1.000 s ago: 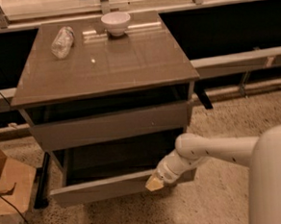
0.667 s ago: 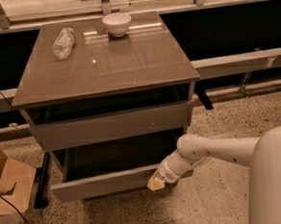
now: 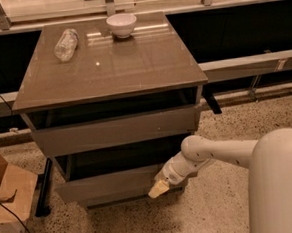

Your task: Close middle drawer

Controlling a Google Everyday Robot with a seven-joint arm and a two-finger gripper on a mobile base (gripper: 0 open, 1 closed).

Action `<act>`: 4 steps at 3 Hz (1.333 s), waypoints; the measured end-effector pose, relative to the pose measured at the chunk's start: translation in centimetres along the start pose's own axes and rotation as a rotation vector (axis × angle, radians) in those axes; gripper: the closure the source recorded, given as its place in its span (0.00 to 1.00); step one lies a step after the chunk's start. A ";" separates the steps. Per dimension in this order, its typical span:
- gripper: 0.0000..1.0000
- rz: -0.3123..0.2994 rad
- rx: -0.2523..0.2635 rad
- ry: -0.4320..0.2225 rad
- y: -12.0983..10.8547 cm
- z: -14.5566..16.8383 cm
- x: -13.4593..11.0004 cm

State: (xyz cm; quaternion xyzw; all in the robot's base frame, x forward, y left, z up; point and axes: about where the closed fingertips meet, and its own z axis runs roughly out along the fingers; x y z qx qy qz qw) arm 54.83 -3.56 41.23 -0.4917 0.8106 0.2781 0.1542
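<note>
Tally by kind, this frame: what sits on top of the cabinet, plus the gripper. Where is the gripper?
Clear plastic bottle, lying on its side: 1
Small white bowl: 1
Robot gripper, at the right end of the grey-brown middle drawer front: 1
Total: 3

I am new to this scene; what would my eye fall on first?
The white arm's gripper is at the right end of the flat grey-brown middle drawer. On the glossy brown cabinet top sit a white bowl and a clear bottle on its side.
</note>
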 end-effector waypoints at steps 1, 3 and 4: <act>0.00 -0.003 0.031 -0.011 -2.4 0.2 -1.1; 0.00 -0.015 0.069 -0.023 -4.9 0.3 -2.7; 0.00 -0.015 0.069 -0.023 -4.7 0.3 -2.6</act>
